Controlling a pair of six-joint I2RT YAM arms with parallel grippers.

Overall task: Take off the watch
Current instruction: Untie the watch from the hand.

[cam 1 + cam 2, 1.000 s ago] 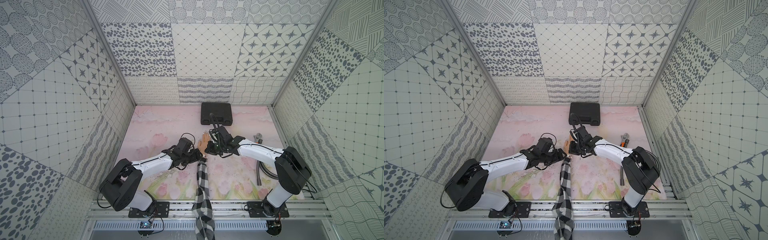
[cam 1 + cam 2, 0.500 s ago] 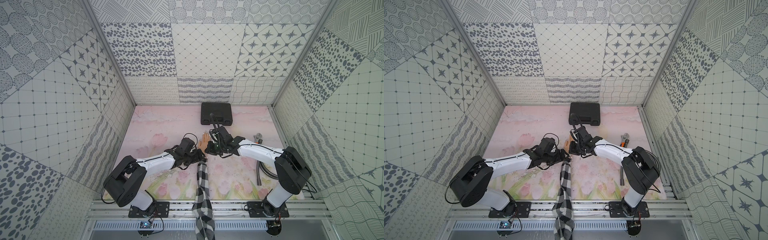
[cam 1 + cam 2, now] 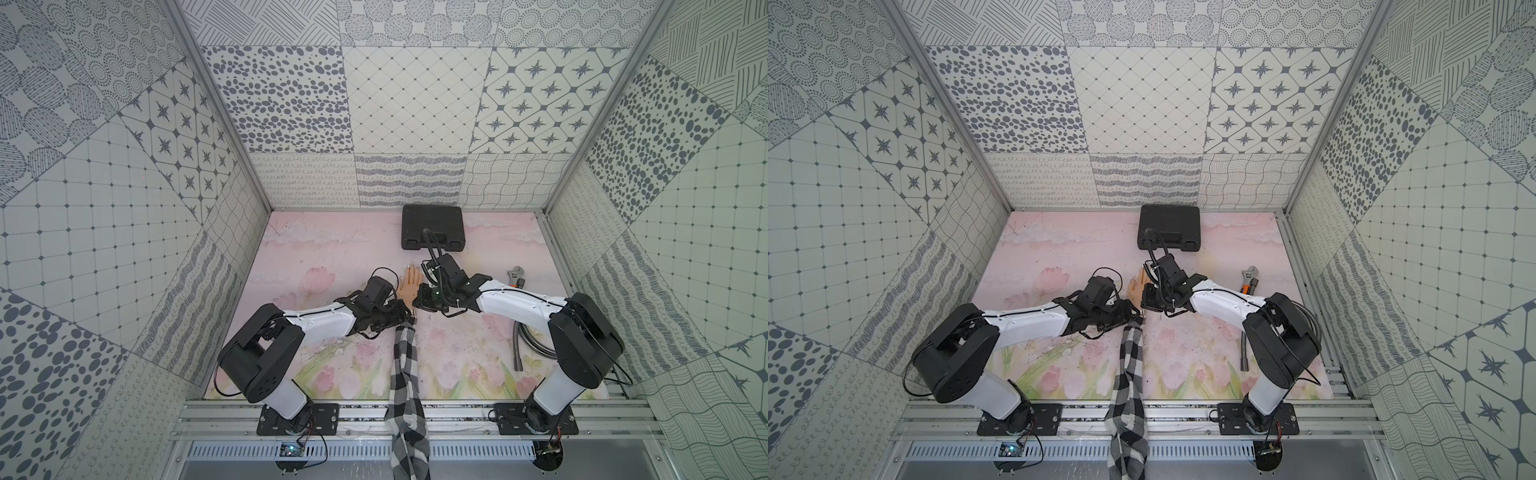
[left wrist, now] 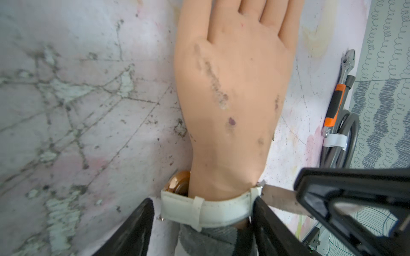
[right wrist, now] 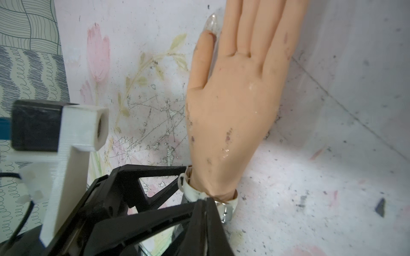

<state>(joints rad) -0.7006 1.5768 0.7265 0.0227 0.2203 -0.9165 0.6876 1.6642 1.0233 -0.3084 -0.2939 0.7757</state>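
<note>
The watch (image 4: 210,210) is strapped round the wrist of a mannequin hand (image 3: 411,286) that lies flat on the floral mat. Its white strap crosses the wrist and its rose-gold case (image 4: 177,184) sits at the wrist's side. My left gripper (image 4: 202,206) is open and straddles the wrist. One finger (image 4: 266,221) touches the strap; the other finger (image 4: 133,228) stands a little off it. My right gripper (image 5: 205,200) is shut at the buckle (image 5: 224,208), on the strap's free end (image 4: 277,199), which runs taut from the wrist into its jaws. In both top views the two grippers meet at the wrist.
A black-and-white checked sleeve (image 3: 405,374) runs from the wrist over the front rail. A black case (image 3: 432,228) stands at the back. An adjustable wrench (image 3: 515,276) and a grey metal hose (image 3: 519,345) lie at the right, beside my right arm.
My left gripper has narrowed round the wrist and its arm has crept slightly towards the hand. The right arm has shifted slightly right and down.
</note>
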